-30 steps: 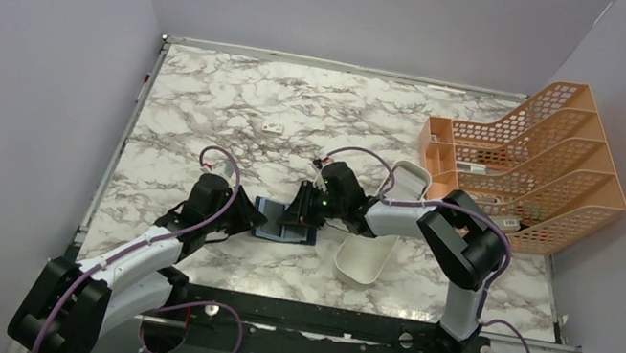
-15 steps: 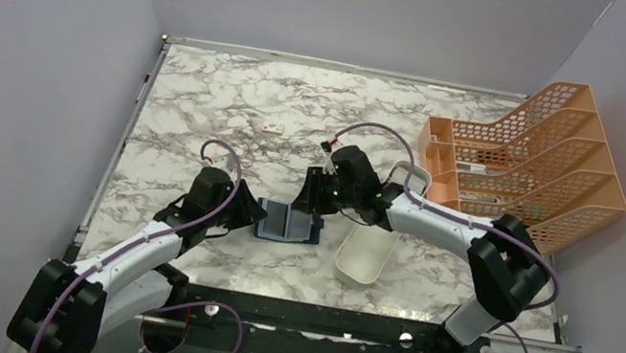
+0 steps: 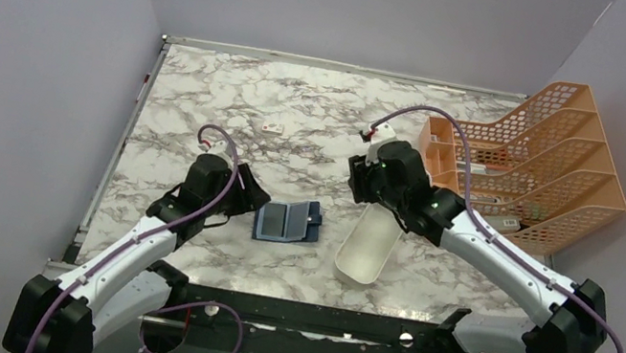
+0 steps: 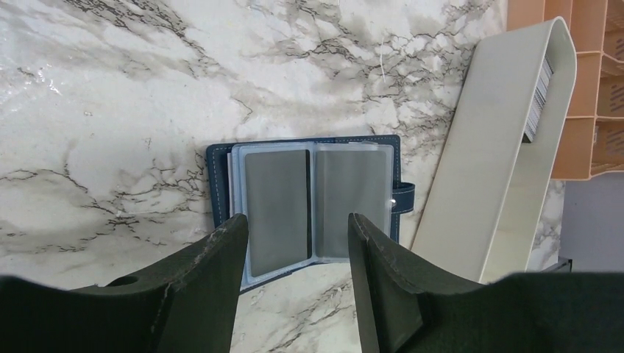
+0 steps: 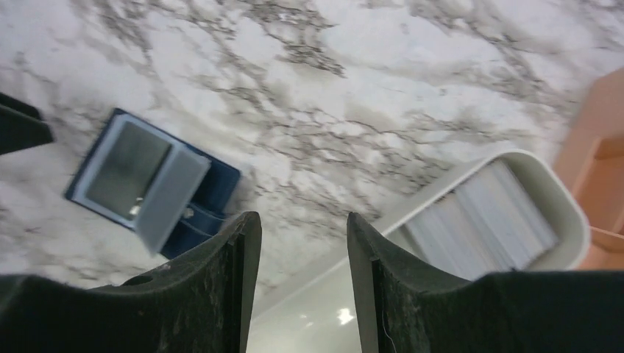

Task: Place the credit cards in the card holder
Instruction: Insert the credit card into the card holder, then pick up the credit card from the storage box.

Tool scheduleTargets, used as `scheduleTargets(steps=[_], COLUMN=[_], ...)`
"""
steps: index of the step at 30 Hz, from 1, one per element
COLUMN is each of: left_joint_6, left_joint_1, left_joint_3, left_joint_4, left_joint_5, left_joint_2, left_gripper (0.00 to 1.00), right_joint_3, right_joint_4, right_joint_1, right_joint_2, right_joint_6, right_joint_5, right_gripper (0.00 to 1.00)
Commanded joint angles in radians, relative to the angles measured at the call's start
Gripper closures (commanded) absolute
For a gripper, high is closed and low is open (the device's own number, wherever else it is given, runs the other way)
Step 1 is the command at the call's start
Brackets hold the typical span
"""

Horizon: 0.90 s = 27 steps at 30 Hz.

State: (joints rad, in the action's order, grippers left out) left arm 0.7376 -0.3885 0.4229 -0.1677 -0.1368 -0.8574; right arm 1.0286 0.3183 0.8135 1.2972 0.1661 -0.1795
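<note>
Listener: Claws first, please: what are the two of them doing?

Describer: Both stand spread and empty. A second ago both were at the card holder (image 3: 287, 221). Now the left claw (image 3: 245, 197) has backed off to just beside its left edge. The right claw (image 3: 366, 174) has swung away and hangs over the far end of the white tray (image 3: 359, 264).

Listener: What does that mean for the job?

Describer: I judge that a card has just been seated and the right arm is going for the next one. More cards are left to load.

Listener: And the containers, biggest first?

Describer: On the marble table (image 3: 206, 99), an orange mesh rack (image 3: 534, 167) stands at the far right. Small items sit in its compartments, too small to name. The long tray lies with its far end just beside the rack, and the remaining credit cards (image 5: 478, 213) are stacked at that end. The card holder lies open and flat near the table's middle, touching neither claw. A grey card shows in each of two clear sleeves, and the right wrist view shows one sleeve page lifted. A tiny white block (image 3: 273, 128) lies well apart, farther back.
</note>
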Motion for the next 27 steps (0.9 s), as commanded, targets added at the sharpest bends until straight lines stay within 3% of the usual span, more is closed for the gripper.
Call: scheduleTargets(steps=[1,6,17,27], left_joint_6=[-0.031,-0.05,-0.105,-0.117], left_joint_1=[-0.005,-0.005,-0.004,-0.005], left_joint_3=[0.041,0.067,0.134,0.149], left_joint_4=[-0.023,-0.026,-0.092,-0.141], left_joint_5=[-0.011,-0.075,-0.093,-0.046], left_joint_2=[-0.001,-0.021,0.003,0.089], left_gripper=[0.44,0.39,0.12,0.11], right_joint_3=[-0.045,-0.118,-0.186,-0.27], right_joint_4=[0.069,0.041,0.008,-0.15], right_joint_1=[-0.041,-0.076,-0.114,-0.154], right_joint_2=[-0.039,-0.036,0.027,0.079], right_joint_6=[-0.263,-0.48,-0.608,-0.706], right_joint_5=[-0.147,-0.145,-0.154,-0.199], right_gripper=[0.48,0.46,0.46,0.47])
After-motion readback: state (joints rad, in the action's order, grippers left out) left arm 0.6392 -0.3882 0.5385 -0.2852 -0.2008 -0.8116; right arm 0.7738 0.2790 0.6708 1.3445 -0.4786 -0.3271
